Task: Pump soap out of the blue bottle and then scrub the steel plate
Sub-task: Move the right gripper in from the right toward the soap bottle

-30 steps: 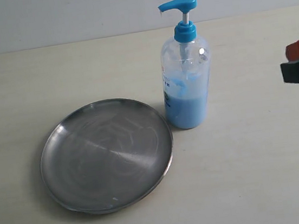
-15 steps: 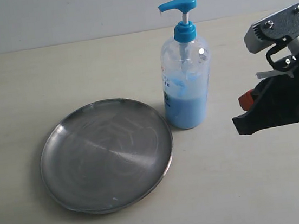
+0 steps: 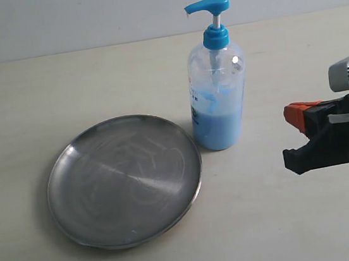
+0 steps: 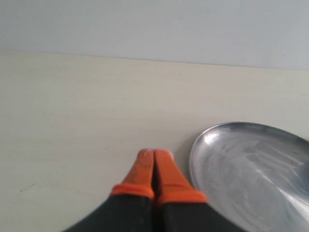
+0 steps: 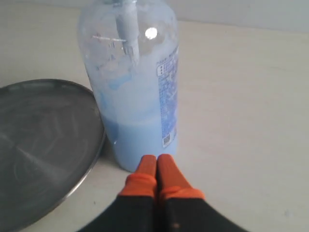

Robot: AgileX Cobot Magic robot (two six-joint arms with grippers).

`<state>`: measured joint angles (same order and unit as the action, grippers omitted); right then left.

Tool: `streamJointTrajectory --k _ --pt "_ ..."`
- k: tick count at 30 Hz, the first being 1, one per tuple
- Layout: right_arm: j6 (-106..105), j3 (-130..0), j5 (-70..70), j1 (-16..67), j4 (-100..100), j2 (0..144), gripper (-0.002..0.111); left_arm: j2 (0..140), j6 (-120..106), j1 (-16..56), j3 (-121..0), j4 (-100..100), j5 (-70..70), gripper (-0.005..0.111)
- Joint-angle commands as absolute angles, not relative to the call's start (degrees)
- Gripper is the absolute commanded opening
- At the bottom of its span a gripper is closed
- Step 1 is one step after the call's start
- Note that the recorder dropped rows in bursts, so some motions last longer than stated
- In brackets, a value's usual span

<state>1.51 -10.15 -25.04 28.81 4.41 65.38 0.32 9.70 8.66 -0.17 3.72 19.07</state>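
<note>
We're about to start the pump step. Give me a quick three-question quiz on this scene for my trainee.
1. True or false: the right gripper is shut on the bottle.
2. How full is the bottle? A) to the brim B) partly C) empty
3. Short answer: which gripper is out of the exterior view, though its wrist view shows the plate?

Key
1. False: its fingers are shut on nothing, short of the bottle.
2. B
3. The left gripper.

Prob. robot lab bench, bare pale tabletop [image 3: 312,215], plain white wall [image 3: 84,14] behind
</note>
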Motion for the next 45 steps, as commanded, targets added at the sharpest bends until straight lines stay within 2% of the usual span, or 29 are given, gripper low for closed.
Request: streamJointTrajectory --k 1,12,21,30,39,42,45 --pt "1.6 -7.8 -34.2 29.0 4.4 65.5 0.000 0.0 9.6 8.5 0.0 3.9 18.7 0.000" --pt "1.7 -5.1 -47.4 29.0 4.0 67.2 0.000 0.0 9.6 8.5 0.0 3.9 18.7 0.000" --pt "0.5 -5.1 -63.4 29.0 -2.7 83.1 0.000 0.0 9.6 8.5 0.0 3.9 18.7 0.000" --pt "0.4 -5.1 -64.0 29.0 -2.0 86.7 0.001 0.0 9.6 8.5 0.0 3.9 18.7 0.000" --pt "0.4 -5.1 -62.7 29.0 -2.0 86.7 0.033 0.0 9.6 8.5 0.0 3.9 18.7 0.000" --pt "0.4 -5.1 -62.7 29.0 -2.0 86.7 0.040 0.0 9.6 8.5 0.0 3.9 18.7 0.000" --pt "0.6 -5.1 -63.2 29.0 -2.0 86.7 0.041 0.0 9.6 8.5 0.0 3.9 18.7 0.000"
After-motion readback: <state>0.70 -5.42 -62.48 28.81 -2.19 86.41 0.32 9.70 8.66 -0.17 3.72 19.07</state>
